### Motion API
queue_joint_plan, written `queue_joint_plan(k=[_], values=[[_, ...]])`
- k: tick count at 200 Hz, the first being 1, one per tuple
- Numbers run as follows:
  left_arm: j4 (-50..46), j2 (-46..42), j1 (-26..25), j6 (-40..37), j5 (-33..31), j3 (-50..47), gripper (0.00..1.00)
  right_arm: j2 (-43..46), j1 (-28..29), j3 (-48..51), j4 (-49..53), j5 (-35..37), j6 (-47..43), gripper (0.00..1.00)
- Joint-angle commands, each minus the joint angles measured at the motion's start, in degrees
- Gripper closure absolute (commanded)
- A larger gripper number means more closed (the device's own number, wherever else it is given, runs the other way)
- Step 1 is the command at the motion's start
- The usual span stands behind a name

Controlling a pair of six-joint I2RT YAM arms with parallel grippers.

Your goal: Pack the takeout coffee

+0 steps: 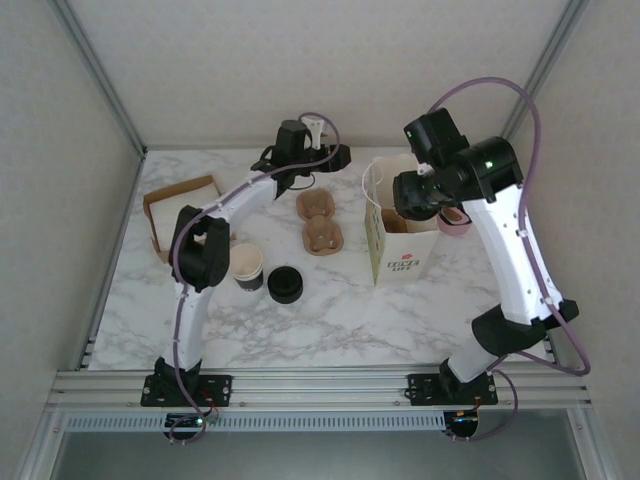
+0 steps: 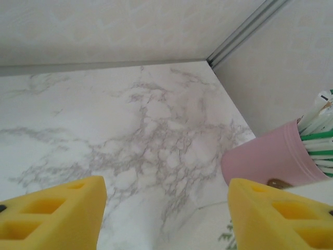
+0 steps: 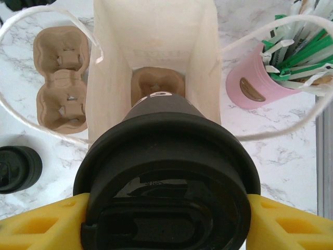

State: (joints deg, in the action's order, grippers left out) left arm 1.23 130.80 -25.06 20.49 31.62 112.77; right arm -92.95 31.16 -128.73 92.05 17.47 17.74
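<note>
Our right claw is clamped on the takeout coffee, with 1 yellow finger pressed to each side of the lidded cup. The cup hangs upright at the open mouth of the paper bag, which stands toward the right edge of the bench. We cannot tell whether the cup's base is above or below the bag's rim. A pulp carrier lies at the bottom of the bag. Just right of the bag stands a pink cup full of straws.

A 2-cup pulp tray lies flat near the middle of the bench, left of the bag. Nearer the front edge, a lidless black cup and a stack of black lids sit just beside each other. A brown box rests by the left edge.

Our left claw hovers near the far edge with its fingers wide apart and nothing between them.
</note>
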Motion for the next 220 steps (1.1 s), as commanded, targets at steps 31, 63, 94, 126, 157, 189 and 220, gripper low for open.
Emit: queue_joint_plan(k=[31,63,94,126,157,189,220], values=[[-3.62,11.85,-1.83,-4.11,6.42,16.71,0.4,-6.09,-1.78,-3.63,5.13,-2.88,-1.61,0.33],[-3.59,15.82,-2.26,-4.64,9.15,21.67,0.43,-8.19,-2.56,-2.29,6.46,-3.41,-2.04,0.33],[-2.69,16.98,-2.96,-5.15,10.54,22.14,0.46,-8.9,-3.31,0.05,6.18,-3.89,-2.39,0.33],[-2.87,17.8,-3.85,-5.94,11.86,22.85,0.47,-9.18,-3.78,2.16,6.08,-4.31,-2.6,0.33],[-4.02,17.83,-4.47,-6.69,13.15,22.76,0.51,-9.07,-3.82,4.19,5.75,-5.24,-2.79,0.33],[-4.82,16.62,-4.73,-6.32,14.34,20.33,0.54,-8.05,-3.83,6.78,5.1,-5.43,-2.82,0.32],[0.37,11.11,-5.34,-5.4,14.49,10.52,0.54,-6.22,-3.82,9.83,4.54,-5.77,-2.8,0.32]])
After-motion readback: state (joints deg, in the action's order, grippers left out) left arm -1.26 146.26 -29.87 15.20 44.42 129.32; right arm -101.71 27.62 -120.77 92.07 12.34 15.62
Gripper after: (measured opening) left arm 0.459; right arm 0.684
